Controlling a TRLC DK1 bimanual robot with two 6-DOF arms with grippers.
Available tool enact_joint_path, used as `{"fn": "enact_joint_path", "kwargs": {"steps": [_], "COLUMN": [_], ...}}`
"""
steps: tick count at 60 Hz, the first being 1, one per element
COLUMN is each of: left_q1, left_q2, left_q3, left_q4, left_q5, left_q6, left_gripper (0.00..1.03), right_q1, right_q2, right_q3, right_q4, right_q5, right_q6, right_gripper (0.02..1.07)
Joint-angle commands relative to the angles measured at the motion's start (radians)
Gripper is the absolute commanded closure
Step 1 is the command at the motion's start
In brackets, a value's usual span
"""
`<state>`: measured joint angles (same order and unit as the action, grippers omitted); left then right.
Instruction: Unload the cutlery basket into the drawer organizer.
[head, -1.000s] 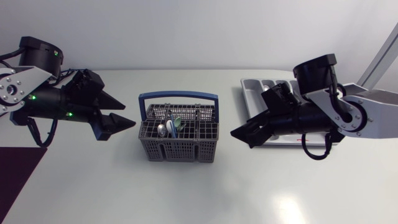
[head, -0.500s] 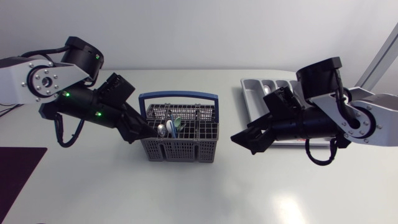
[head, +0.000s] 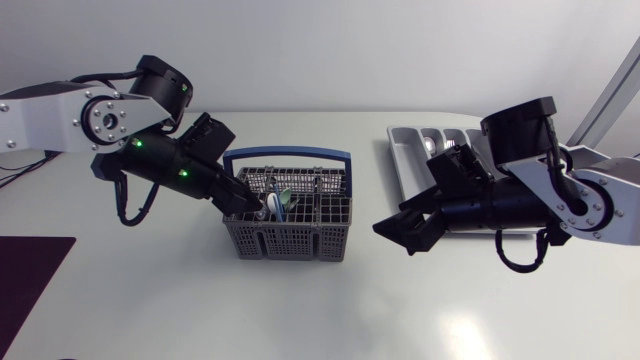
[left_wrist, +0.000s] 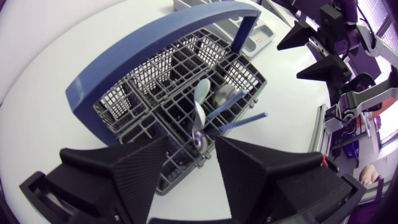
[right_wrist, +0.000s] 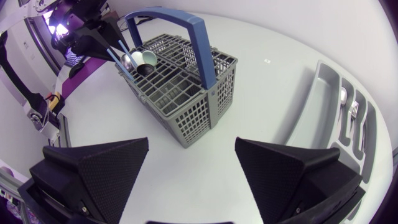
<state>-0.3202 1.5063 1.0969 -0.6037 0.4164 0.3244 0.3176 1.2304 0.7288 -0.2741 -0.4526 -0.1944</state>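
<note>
The grey cutlery basket (head: 290, 228) with a blue handle (head: 287, 155) stands mid-table. In it are a pale spoon (left_wrist: 201, 99), a metal spoon (left_wrist: 224, 94) and blue-handled pieces (left_wrist: 244, 120). My left gripper (head: 258, 203) is just above the basket's left compartment. Its fingers (left_wrist: 146, 171) stand partly apart, the metal spoon's end between them with no clear contact. My right gripper (head: 405, 232) hangs open and empty between the basket and the grey drawer organizer (head: 405, 160). The right wrist view shows the basket (right_wrist: 186, 81) ahead of that gripper (right_wrist: 193, 168).
The organizer (right_wrist: 323, 99) at the back right holds a few pieces of cutlery (right_wrist: 351, 109) in its slots. A dark mat (head: 25, 275) lies at the table's left front edge. Bare table lies in front of the basket.
My left arm swung right from the table's left side to just above the basket, and its fingers drew closer together. The right arm shifted slightly and stayed open.
</note>
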Motion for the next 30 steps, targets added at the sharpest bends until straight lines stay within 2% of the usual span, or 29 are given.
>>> {"fn": "enact_joint_path", "kwargs": {"steps": [1,5,9,30], "left_q1": [-0.014,-0.017,-0.02,-0.048], "left_q2": [0.025,0.032,0.037,0.043], "left_q3": [0.027,0.026,0.024,0.0], "left_q4": [-0.004,-0.004,-0.004,0.042], "left_q5": [-0.005,-0.008,-0.01,-0.025], "left_q6": [-0.045,-0.056,-0.067,-0.108], "left_gripper": [0.49,0.62,0.7,0.81], "right_q1": [-0.009,-0.011,-0.014,-0.031], "right_q2": [-0.016,-0.017,-0.019,-0.04], "right_q3": [-0.026,-0.028,-0.031,-0.06], "right_q4": [-0.013,-0.013,-0.013,-0.013], "right_q5": [-0.015,-0.018,-0.021,-0.032], "right_q6": [0.0,-0.004,-0.004,-0.017], "right_gripper": [0.07,0.07,0.07,0.07]}}
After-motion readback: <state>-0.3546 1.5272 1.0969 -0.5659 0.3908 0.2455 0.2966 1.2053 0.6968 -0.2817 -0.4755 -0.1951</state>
